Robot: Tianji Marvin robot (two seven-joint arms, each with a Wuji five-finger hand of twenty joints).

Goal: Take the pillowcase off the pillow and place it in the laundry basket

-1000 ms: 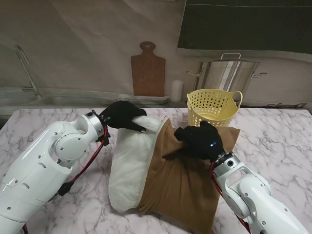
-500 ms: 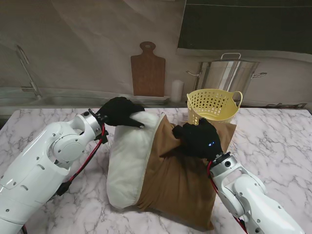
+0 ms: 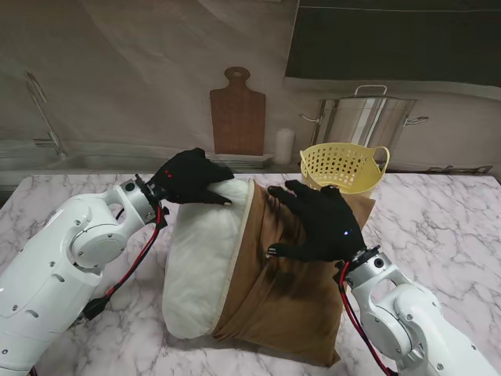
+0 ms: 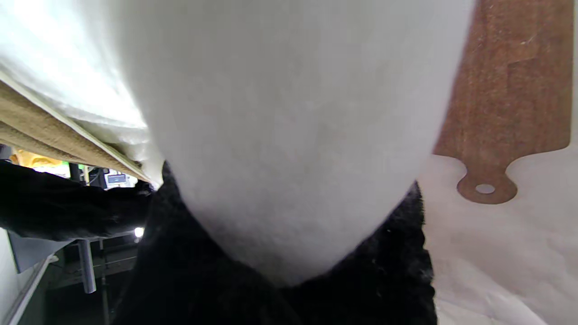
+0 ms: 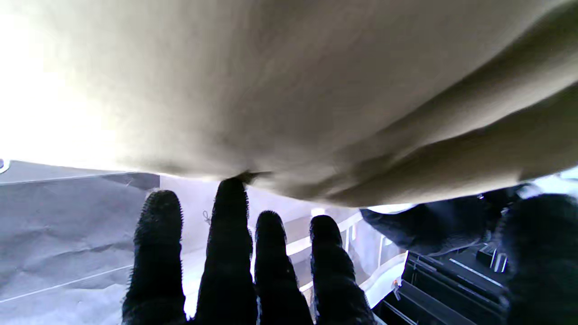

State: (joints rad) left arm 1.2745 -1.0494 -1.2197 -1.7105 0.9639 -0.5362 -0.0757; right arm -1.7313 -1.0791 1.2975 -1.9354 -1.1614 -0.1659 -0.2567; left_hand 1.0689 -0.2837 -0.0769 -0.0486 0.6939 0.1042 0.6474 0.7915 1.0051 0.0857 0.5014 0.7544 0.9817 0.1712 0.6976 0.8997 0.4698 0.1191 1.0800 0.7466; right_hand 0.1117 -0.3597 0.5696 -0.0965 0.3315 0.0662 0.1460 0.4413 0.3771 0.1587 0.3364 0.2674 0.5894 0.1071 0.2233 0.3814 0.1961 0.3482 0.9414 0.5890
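A white pillow (image 3: 202, 258) lies on the marble table, its left half bare. A brown pillowcase (image 3: 286, 294) covers its right half. My left hand (image 3: 190, 177) is shut on the pillow's far left corner (image 4: 289, 149), the white fabric bulging over the black glove. My right hand (image 3: 317, 223) lies flat on the pillowcase near its open edge, fingers (image 5: 230, 253) spread and straight, holding nothing. The brown cloth (image 5: 316, 90) fills the upper part of the right wrist view. A yellow laundry basket (image 3: 342, 169) stands just beyond the pillowcase, to the right.
A wooden cutting board (image 3: 237, 113) leans on the back wall, with a white cylinder (image 3: 284, 146) beside it. A steel stockpot (image 3: 366, 119) stands behind the basket. A sink faucet (image 3: 43, 113) is at the far left. Marble table (image 3: 438, 227) shows to the right.
My right hand let go of the bunched pillowcase and spread its fingers flat on the cloth. The left hand lifted the pillow's corner slightly farther from me; more white pillow shows.
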